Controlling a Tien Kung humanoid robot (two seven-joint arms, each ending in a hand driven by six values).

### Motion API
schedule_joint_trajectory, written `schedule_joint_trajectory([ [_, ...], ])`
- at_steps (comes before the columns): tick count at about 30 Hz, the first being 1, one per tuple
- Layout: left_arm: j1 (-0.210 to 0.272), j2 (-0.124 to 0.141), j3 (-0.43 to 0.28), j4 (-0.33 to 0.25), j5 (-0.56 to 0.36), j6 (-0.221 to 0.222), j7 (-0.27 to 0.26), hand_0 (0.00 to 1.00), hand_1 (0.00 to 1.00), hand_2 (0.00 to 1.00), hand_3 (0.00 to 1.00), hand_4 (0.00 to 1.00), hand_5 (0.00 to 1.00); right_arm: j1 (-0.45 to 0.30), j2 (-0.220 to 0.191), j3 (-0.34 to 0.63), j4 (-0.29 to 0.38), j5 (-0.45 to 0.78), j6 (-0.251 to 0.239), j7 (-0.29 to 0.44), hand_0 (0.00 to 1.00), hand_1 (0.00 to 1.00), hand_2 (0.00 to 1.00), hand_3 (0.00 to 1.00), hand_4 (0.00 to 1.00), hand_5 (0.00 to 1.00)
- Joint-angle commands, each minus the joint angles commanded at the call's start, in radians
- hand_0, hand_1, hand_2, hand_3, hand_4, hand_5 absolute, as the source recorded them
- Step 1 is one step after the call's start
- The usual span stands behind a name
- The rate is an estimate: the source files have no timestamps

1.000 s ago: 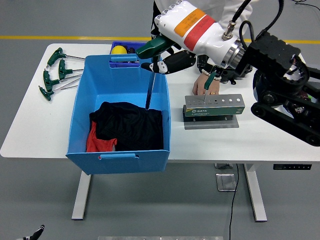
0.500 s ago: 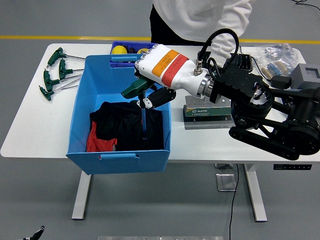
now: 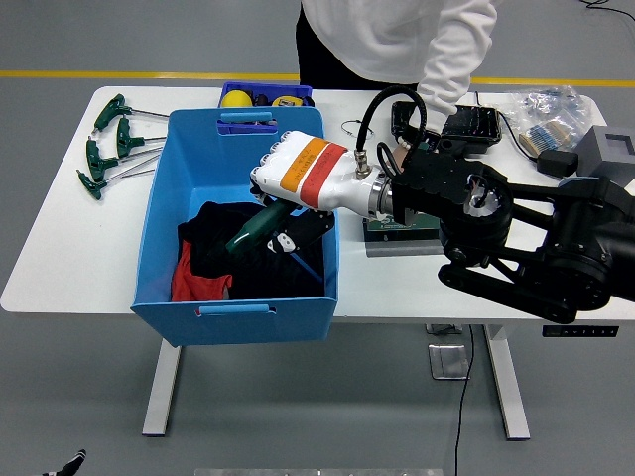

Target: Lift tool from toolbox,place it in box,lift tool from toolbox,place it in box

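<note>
Reaching lower than half a second ago, we see the right arm's hand (image 3: pixel 281 220) now deep inside the blue box (image 3: pixel 164 198), fingers curled around the green-handled tool (image 3: pixel 253 230), its shaft angled over the black cloth (image 3: pixel 253 260). Toolbox rack (image 3: pixel 397 230) sits mostly hidden behind the arm. Spare T-handle wrenches (image 3: pixel 107 149) unchanged.

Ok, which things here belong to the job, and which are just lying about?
Job: right hand gripping the green-handled tool; blue box; grey tool holder.
Lying about: green T-handle wrenches; small blue tray; black cloth; plastic bag.
</note>
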Motion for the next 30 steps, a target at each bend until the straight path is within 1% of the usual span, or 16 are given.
schedule_joint_trajectory([
  [1,0.0,0.0,0.0,0.0,0.001,0.0,0.0,0.757,0.68,0.734,0.718,0.765,0.711,-0.003,0.003,0.004,-0.003,0.0,0.006,0.009,0.325,0.308,0.43,0.445,0.916,0.558],
  [2,0.0,0.0,0.0,0.0,0.0,0.0,0.0,0.757,0.678,0.734,0.717,0.765,0.711,-0.007,0.004,0.008,-0.005,0.001,0.008,0.015,0.518,0.537,0.6,0.507,0.966,0.57],
  [7,-0.002,0.0,0.003,0.001,-0.004,0.001,-0.003,0.757,0.678,0.734,0.717,0.765,0.711,-0.019,0.008,0.02,-0.014,0.009,0.008,0.025,0.518,0.537,0.6,0.507,0.966,0.57],
  [8,-0.002,0.0,0.002,0.001,-0.003,0.002,-0.003,0.757,0.673,0.734,0.716,0.764,0.71,-0.019,0.008,0.021,-0.016,0.009,0.009,0.025,0.594,0.592,0.652,0.533,0.971,0.57],
  [13,-0.002,0.001,-0.003,0.001,0.005,0.002,-0.001,0.757,0.673,0.734,0.716,0.764,0.71,-0.019,0.009,0.034,-0.022,0.01,0.008,0.025,0.594,0.592,0.652,0.533,0.971,0.57],
  [14,-0.002,0.001,-0.004,0.001,0.006,0.002,0.0,0.754,0.674,0.734,0.716,0.765,0.709,-0.02,0.01,0.037,-0.025,0.011,0.007,0.025,0.627,0.611,0.667,0.546,0.967,0.564],
  [20,-0.004,0.002,-0.002,0.001,0.007,0.002,0.0,0.753,0.674,0.733,0.716,0.764,0.709,-0.017,0.006,0.05,-0.046,0.01,0.002,0.026,0.631,0.615,0.671,0.544,0.963,0.559],
  [24,-0.005,0.002,0.0,0.001,0.005,0.003,-0.001,0.753,0.674,0.733,0.716,0.764,0.709,-0.014,0.001,0.077,-0.096,-0.034,-0.014,0.034,0.631,0.615,0.671,0.544,0.963,0.559],
  [25,-0.005,0.003,0.0,0.001,0.004,0.003,-0.001,0.753,0.674,0.733,0.716,0.764,0.709,-0.013,0.0,0.084,-0.115,-0.043,-0.02,0.035,0.631,0.615,0.671,0.544,0.963,0.559],
  [26,-0.006,0.003,0.0,0.002,0.004,0.003,-0.001,0.75,0.67,0.733,0.716,0.764,0.709,-0.011,0.0,0.091,-0.136,-0.055,-0.027,0.036,0.622,0.617,0.671,0.546,0.983,0.578],
  [28,-0.006,0.003,0.0,0.002,0.002,0.004,-0.002,0.75,0.67,0.733,0.716,0.764,0.709,-0.004,0.003,0.096,-0.174,-0.079,-0.042,0.041,0.622,0.617,0.671,0.546,0.983,0.578],
  [30,-0.007,0.004,-0.001,0.002,0.006,0.004,-0.001,0.75,0.67,0.733,0.716,0.764,0.709,0.006,0.013,0.093,-0.222,-0.09,-0.061,0.054,0.622,0.617,0.671,0.546,0.983,0.578],
])
